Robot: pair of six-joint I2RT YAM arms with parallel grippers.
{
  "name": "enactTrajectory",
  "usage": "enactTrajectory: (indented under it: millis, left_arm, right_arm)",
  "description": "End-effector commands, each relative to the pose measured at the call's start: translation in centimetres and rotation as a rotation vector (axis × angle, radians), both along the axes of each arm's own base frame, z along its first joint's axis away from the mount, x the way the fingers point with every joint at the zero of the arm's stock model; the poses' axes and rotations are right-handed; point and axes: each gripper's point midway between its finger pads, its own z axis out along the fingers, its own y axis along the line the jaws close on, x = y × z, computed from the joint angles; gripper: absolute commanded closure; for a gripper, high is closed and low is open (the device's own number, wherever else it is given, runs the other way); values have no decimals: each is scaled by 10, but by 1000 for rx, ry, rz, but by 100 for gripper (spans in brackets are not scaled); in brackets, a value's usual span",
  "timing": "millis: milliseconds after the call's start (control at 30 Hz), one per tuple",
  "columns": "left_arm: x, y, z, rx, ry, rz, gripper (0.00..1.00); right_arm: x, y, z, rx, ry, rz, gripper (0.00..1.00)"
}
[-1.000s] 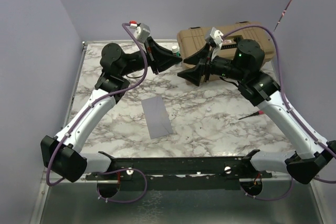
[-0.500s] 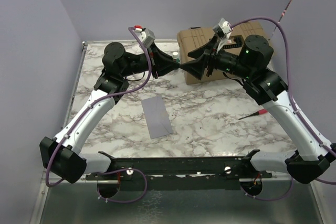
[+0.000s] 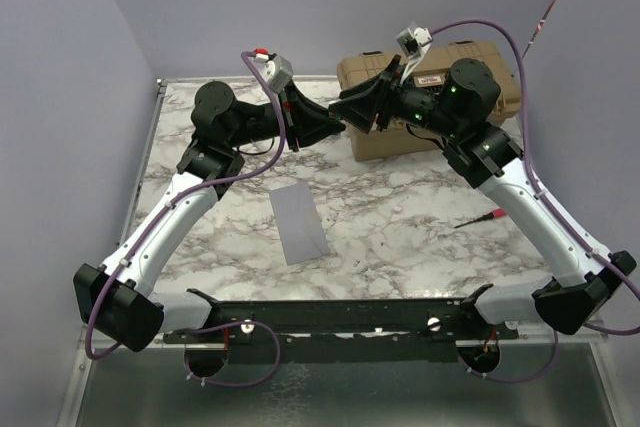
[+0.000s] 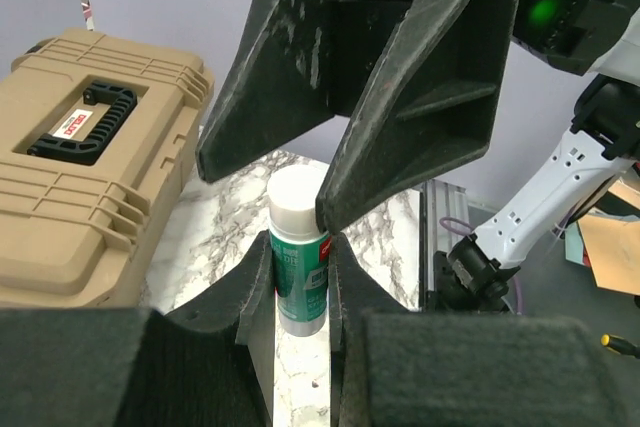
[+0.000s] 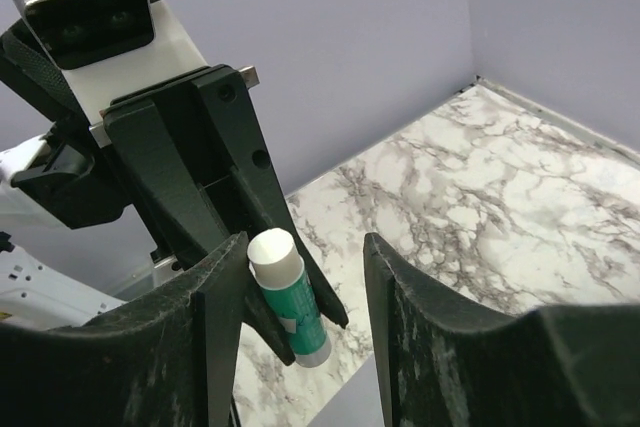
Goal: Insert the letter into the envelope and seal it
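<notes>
Envelope (image 3: 300,225) flat on tabletop (image 3: 420,247), left of centre, near the arm bases. Beyond it, raised: left end effector (image 4: 300,247) clamped on green glue stick (image 4: 298,282). Right end effector (image 5: 305,247) wide open, straddling the stick's white cap, which sits close to one finger. Tan toolbox (image 4: 90,207) at far edge.

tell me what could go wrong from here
The open right gripper sits off-centre around the green glue stick with a white cap, which is close to one finger; closing may skid off or knock it from the left gripper. The two grippers are very close and could collide.
</notes>
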Motion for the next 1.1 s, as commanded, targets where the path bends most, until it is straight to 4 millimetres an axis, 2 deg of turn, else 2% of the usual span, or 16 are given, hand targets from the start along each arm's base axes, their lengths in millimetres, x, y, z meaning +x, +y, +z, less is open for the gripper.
enactTrajectory:
  millis: [0,133,233,300,433,467,500,600,700,767,867,1067]
  left_arm:
    - [-8,2,15,-24,-47,-23,100]
    - [-7,2,15,-27,-42,-14,100]
    - [-6,2,16,-31,-33,-10,100]
    - [-6,2,19,-36,-26,-10,100]
    - [-5,1,23,-48,4,-16,100]
    - [-4,1,24,-52,17,-11,100]
    - [-3,1,25,-59,30,-3,97]
    - [4,2,25,-76,79,30,76]
    - [10,3,18,-92,134,63,49]
    - [15,3,12,-121,179,86,40]
    - [20,5,12,-202,247,108,33]
    - [20,9,19,-366,352,96,28]
  right_arm:
    - [-2,9,-3,19,22,56,50]
    - [-2,10,-6,15,24,63,51]
    - [-3,13,-9,8,29,82,56]
    - [-3,15,-12,1,37,97,64]
    - [0,18,-15,-2,61,96,87]
    - [1,17,-14,4,65,87,90]
    - [3,16,-11,17,65,73,92]
    - [11,8,3,83,60,-9,98]
    - [21,-6,23,213,74,-123,99]
    - [26,-15,29,296,114,-181,99]
    - [29,-19,30,376,161,-205,99]
    - [40,-23,23,488,290,-248,99]
